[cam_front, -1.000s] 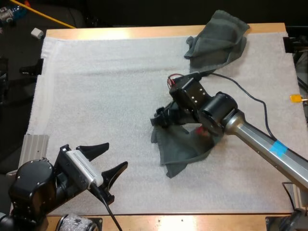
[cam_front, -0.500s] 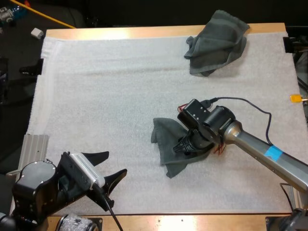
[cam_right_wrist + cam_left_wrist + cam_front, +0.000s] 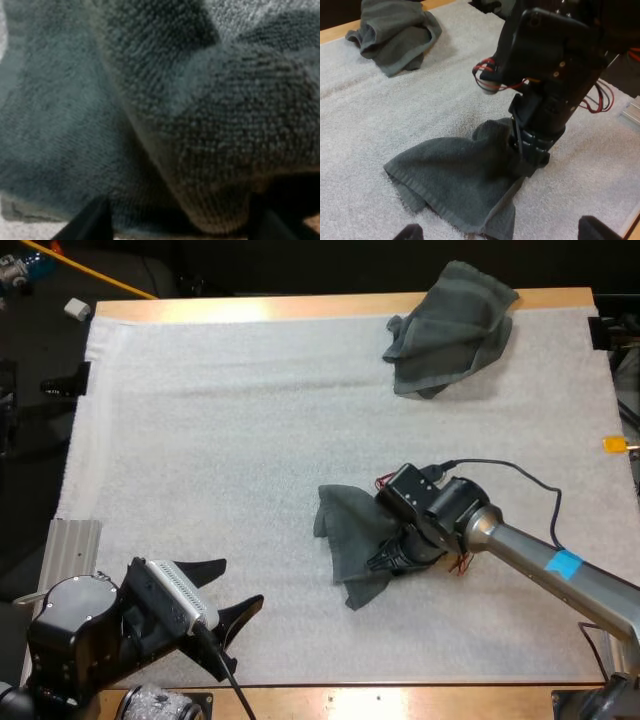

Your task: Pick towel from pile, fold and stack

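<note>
1. Right of the mat's point(image 3: 200, 440) middle, toward the near side, one towel point(image 3: 348, 540) is seen lying in a loose and creased heap, only partly spread.
2. It is well apart from the pile point(image 3: 450, 325), which is a crumpled towel at the far right of the mat, with one corner reaching over the wooden surface point(image 3: 250, 308).
3. The right arm point(image 3: 520, 550) is brought down on the right part of the towel, and the right jaws are pressed into the cloth there. In the right wrist view a thick hump of the towel point(image 3: 215, 125) is bunched between them. They are judged to be still open on both sides of this hump, although the tips are covered by the cloth.
4. The left jaws are held wide open at the near left corner of the mat, with nothing between them. They are pointed toward the towel point(image 3: 455, 185) and are well apart from it.
5. The first step, taking a towel from the pile, is judged as done, since the towel is separated and set on an open part of the mat.
6. The folding is not yet begun: the edges are uneven and one near corner is turned under.
7. It is judged that the cloth must be pulled flat, most likely with both arms, then folded and put down as the start of a stack.
8. The crumpled towel in the pile is left to be handled after that.
</note>
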